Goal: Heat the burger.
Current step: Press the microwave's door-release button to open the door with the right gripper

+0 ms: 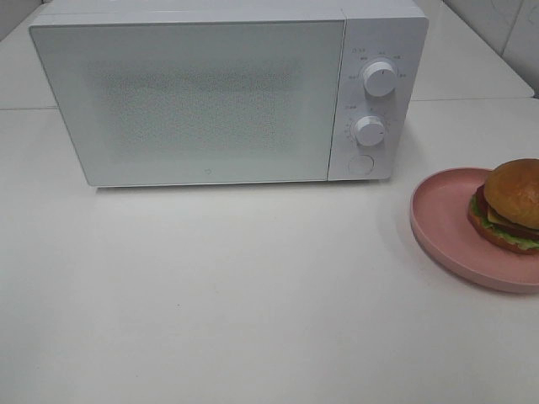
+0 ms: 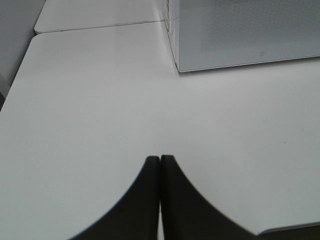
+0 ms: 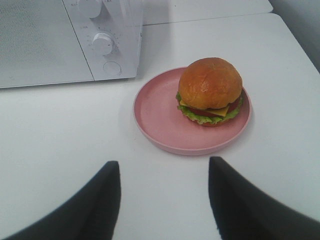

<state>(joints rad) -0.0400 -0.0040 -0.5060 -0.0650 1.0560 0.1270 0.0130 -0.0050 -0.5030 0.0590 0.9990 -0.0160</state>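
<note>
The burger (image 1: 512, 204) (image 3: 210, 91), golden bun over cheese, tomato and lettuce, sits on a round pink plate (image 1: 445, 225) (image 3: 159, 117) at the right edge of the table. A white microwave (image 1: 227, 93) (image 3: 45, 45) (image 2: 240, 35) stands at the back with its door closed. My right gripper (image 3: 164, 167) is open, empty, hovering over the table short of the plate. My left gripper (image 2: 160, 159) is shut with nothing in it, over bare table near the microwave's left front corner. Neither arm shows in the high view.
The microwave has two knobs (image 1: 378, 79) (image 1: 370, 130) and a round button (image 1: 360, 164) on its right panel. White tabletop (image 1: 210, 295) spreads in front of it. A seam (image 2: 100, 25) joins a second table behind.
</note>
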